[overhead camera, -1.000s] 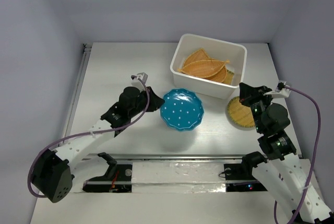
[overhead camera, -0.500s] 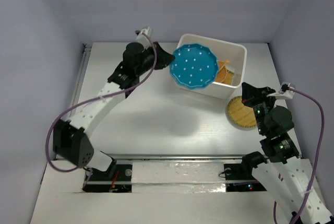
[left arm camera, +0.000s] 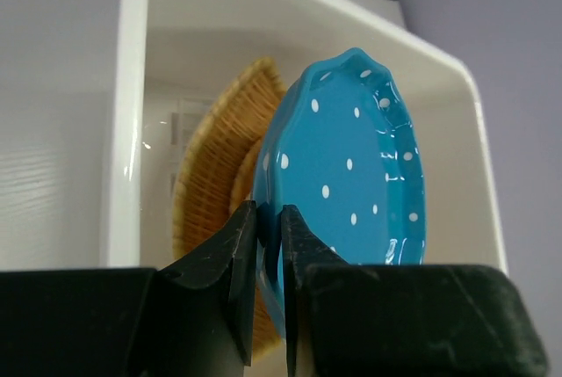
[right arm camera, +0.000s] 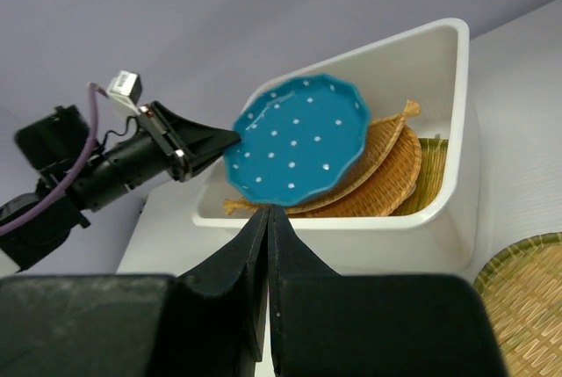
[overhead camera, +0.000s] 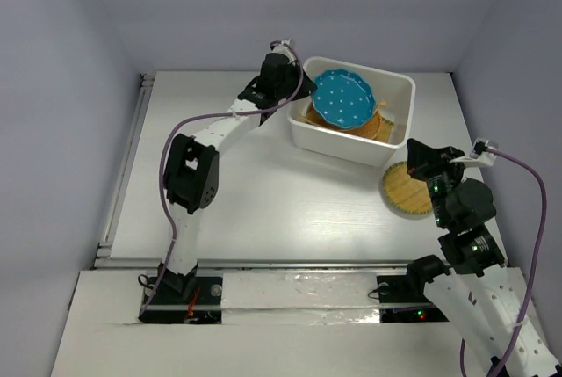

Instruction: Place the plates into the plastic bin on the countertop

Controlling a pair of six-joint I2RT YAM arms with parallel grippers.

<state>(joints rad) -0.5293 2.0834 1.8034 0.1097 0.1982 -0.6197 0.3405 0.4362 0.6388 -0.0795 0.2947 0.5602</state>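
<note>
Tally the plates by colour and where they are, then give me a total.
Teal dotted plate, held by the left gripper over the plastic bin: 1
Wicker plates in the bin: 3 showing, overlapped, so more may be hidden
Round wicker plate on the countertop: 1
Total: 5 plates showing

The top camera looked down from above and behind my bases over the whole worktop (overhead camera: 263,192). My left wrist camera sat close behind my left fingers (left arm camera: 219,263), facing into the white bin (left arm camera: 132,87). The right wrist camera viewed that bin and the blue plate (right arm camera: 299,135) from farther off.
</note>
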